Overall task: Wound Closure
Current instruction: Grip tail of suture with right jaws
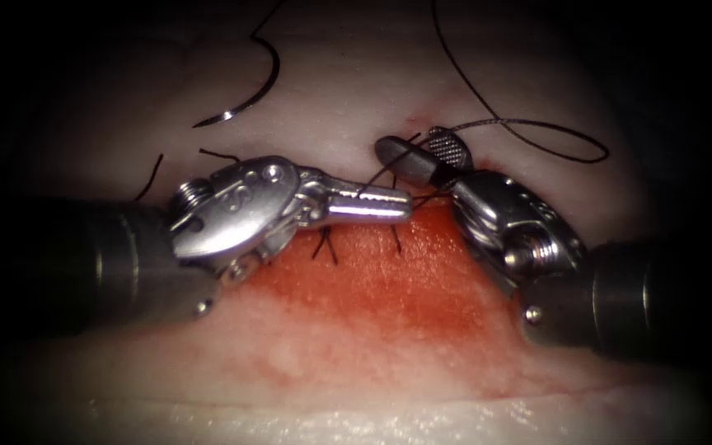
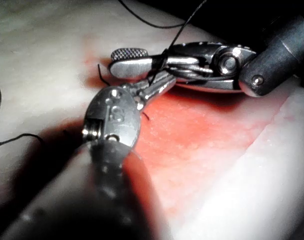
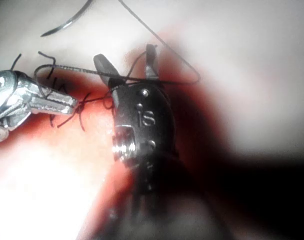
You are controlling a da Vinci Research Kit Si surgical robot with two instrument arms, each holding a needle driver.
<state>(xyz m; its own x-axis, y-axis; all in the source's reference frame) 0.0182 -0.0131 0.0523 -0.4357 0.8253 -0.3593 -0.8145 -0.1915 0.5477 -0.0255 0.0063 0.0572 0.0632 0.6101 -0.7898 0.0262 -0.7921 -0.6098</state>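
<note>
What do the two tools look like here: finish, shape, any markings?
Both are polished silver metal wrists on dark cylindrical shafts, with visible screws and pivot pins. The left tool has slim rounded jaws. The right tool has cross-hatched jaw faces and an "IS" stamp on its housing.

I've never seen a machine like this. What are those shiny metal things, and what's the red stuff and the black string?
They are two robot arms practising stitches on pork belly, called tissue. One picture looks down from above; the other two come from cameras riding on each arm. The left gripper is shut on the thread. The right gripper is open, with thread across it. The curved needle lies loose on the tissue, up and left of the cut, held by nobody. The red fluid has stained the tissue. Short thread ends stick up from earlier stitches.
</note>
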